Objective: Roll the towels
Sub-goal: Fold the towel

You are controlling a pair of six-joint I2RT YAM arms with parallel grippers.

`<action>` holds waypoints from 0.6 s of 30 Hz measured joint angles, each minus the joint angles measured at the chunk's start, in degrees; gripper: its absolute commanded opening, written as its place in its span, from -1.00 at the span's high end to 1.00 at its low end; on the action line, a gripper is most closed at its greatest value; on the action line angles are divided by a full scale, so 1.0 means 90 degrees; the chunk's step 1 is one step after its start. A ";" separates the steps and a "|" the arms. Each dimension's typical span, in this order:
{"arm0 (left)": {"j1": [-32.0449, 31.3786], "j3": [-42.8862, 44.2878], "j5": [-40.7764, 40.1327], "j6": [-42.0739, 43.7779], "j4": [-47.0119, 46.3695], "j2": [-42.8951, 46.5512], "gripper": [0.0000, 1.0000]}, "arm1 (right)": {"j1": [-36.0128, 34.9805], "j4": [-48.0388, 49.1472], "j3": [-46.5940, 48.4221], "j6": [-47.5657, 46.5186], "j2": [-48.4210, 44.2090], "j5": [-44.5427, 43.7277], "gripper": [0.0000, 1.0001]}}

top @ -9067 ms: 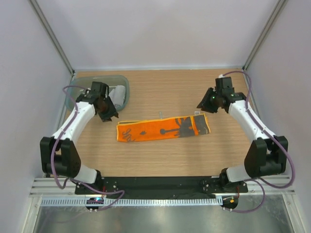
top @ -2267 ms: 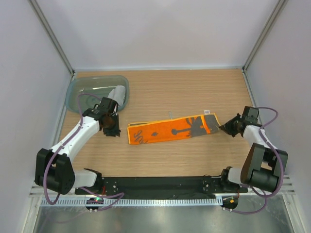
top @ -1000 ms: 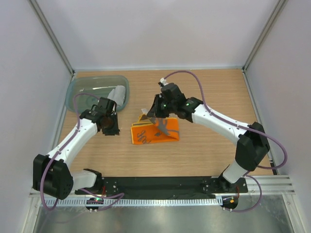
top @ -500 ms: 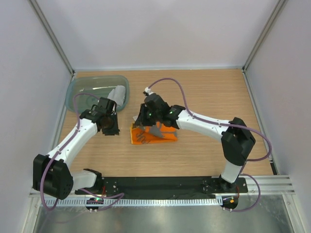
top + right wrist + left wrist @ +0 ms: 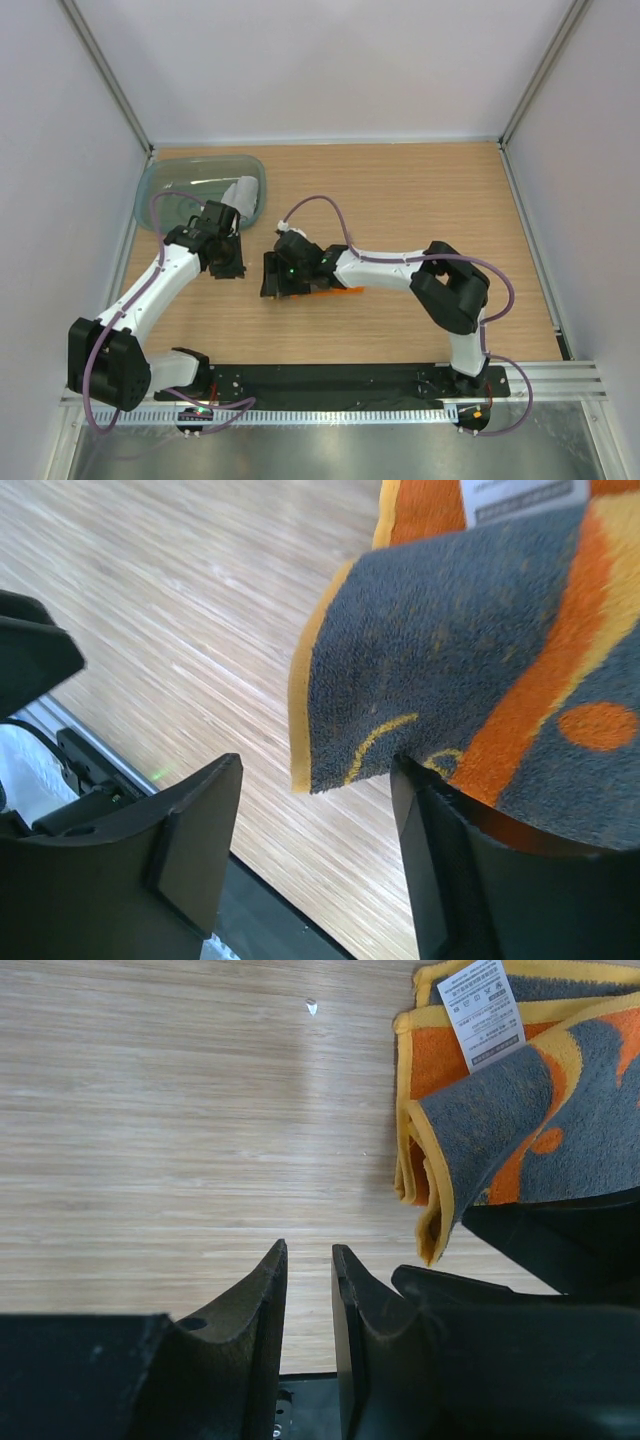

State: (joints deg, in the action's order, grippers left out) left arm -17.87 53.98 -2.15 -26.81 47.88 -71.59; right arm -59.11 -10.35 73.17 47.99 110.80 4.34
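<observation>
The orange towel with a grey face [image 5: 338, 290] lies folded over on itself at mid-table. It also shows in the left wrist view [image 5: 500, 1130] and the right wrist view [image 5: 470, 630]. My right gripper [image 5: 272, 285] is low at the towel's left end. In its own view the right gripper [image 5: 318, 780] is open, and the grey upper flap lies beyond its right finger [image 5: 440, 840]. My left gripper [image 5: 228, 265] is just left of the towel, empty. In its own view the left gripper [image 5: 305, 1255] has its jaws almost together. The light grey towel [image 5: 240, 193] sits in the tub.
A translucent teal tub [image 5: 160, 185] stands at the back left, holding the grey towel. A white care label [image 5: 485, 1010] lies on the orange towel. The black body of the right gripper [image 5: 560, 1230] is close beside my left gripper.
My right gripper has swept left with the towel's right end, folding the long strip over to a short stack, and its jaws now stand apart. The left arm has barely moved.
</observation>
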 measured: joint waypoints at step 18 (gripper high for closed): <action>0.0000 0.0002 0.0648 -0.0704 -0.0279 -0.0882 0.52 | 0.1263 0.0170 -0.1576 -0.0313 -0.2535 -0.0121 -0.22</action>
State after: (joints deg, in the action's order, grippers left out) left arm -17.87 54.00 3.68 -33.15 45.36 -79.53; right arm -47.75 -8.82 58.98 45.17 87.99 3.25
